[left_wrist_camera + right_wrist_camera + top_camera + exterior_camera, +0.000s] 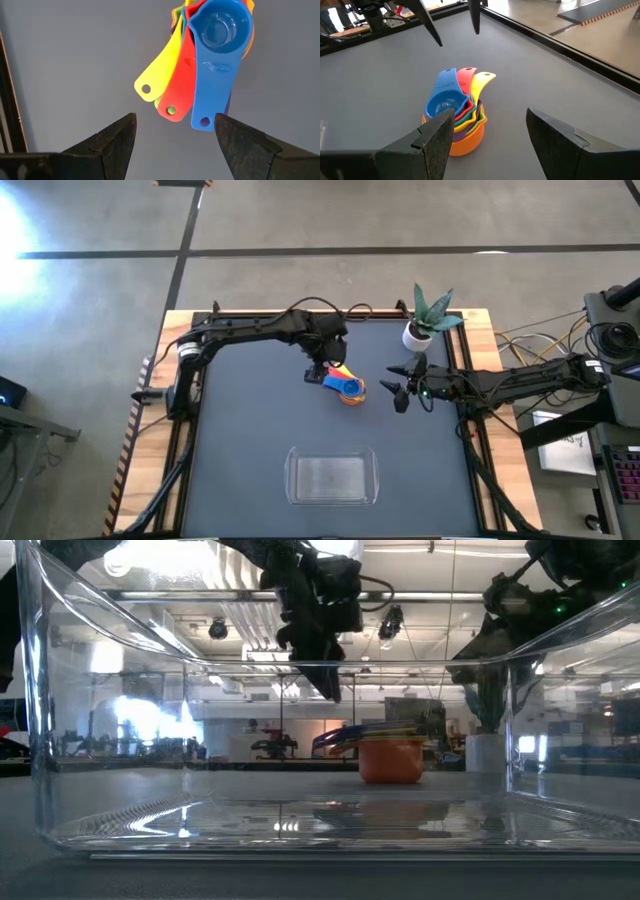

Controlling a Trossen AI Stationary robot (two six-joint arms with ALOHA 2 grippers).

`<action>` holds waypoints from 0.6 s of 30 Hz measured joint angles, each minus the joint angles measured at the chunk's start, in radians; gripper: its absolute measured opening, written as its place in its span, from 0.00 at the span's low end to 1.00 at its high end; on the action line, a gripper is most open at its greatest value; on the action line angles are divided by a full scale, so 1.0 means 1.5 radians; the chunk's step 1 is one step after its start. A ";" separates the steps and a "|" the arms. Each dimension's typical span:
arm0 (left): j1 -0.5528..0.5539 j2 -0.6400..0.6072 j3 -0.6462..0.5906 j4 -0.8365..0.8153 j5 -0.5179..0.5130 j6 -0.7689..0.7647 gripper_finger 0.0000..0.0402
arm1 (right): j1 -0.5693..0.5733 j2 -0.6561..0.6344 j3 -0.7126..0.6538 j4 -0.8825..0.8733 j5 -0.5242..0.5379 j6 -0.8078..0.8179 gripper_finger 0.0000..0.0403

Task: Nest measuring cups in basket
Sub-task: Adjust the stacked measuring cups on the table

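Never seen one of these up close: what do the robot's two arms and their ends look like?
Both arms are dark, slim and jointed, with thin black cables running along them. Each ends in a gripper, left gripper and right gripper, with two dark, flat, wedge-shaped fingers. Small green lights glow near the right wrist.

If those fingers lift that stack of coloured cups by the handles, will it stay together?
Probably not firmly: the measuring cups sit loosely nested, handles fanned apart, so the upper ones could slide out. They look like light, stiff plastic, and the stack, wide orange cup lowest, seems unlikely to tip.
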 joint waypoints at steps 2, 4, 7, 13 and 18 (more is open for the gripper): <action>0.000 0.000 0.000 0.000 0.000 -0.003 0.62 | 0.000 0.000 0.000 -0.001 0.000 0.000 0.59; 0.000 0.000 0.000 0.000 0.000 -0.004 0.62 | 0.000 0.000 0.000 -0.003 0.000 0.000 0.59; -0.006 -0.006 0.000 0.006 0.002 -0.016 0.61 | 0.000 0.000 0.000 -0.013 0.000 0.001 0.59; -0.019 -0.035 -0.001 0.015 0.006 -0.010 0.55 | 0.000 0.000 0.000 -0.033 0.000 0.020 0.59; -0.008 -0.069 -0.042 0.042 0.004 -0.014 0.50 | 0.000 0.000 0.000 -0.033 0.000 0.018 0.59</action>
